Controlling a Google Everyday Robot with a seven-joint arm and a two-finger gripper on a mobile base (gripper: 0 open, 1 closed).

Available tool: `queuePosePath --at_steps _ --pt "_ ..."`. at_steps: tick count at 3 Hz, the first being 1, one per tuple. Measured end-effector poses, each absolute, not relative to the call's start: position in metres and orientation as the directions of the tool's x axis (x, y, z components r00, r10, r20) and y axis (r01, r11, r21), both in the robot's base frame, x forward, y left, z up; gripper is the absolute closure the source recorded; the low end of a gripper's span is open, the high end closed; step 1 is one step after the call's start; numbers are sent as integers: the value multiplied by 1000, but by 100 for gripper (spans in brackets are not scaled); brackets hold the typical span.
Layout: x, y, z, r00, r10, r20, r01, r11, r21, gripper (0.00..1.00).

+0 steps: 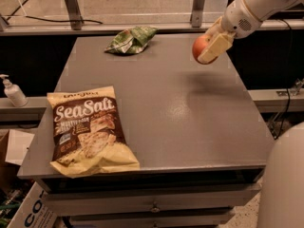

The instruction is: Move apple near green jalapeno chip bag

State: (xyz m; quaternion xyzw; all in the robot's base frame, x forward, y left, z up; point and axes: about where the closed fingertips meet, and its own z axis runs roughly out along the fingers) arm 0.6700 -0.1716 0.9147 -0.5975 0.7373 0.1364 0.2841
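Note:
My gripper (209, 49) is shut on the red-orange apple (199, 47) and holds it in the air above the right back part of the grey table (166, 108). The cream fingers (214, 45) cover the apple's right side. The green jalapeno chip bag (131, 39), small, crumpled, green and white, lies at the table's back edge, left of the apple and well apart from it.
A large yellow-and-brown Sea Salt chip bag (90, 129) lies at the table's front left corner. A soap dispenser bottle (13, 92) stands on a ledge to the left. A white rounded robot part (285, 179) fills the lower right.

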Motion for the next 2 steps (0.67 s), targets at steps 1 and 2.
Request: queuePosePath --at_steps 1,2 --pt "697 -152 914 -129 -763 -634 -960 257 -114 100" --pt "719 -130 905 -134 -760 -636 -960 258 -106 100"
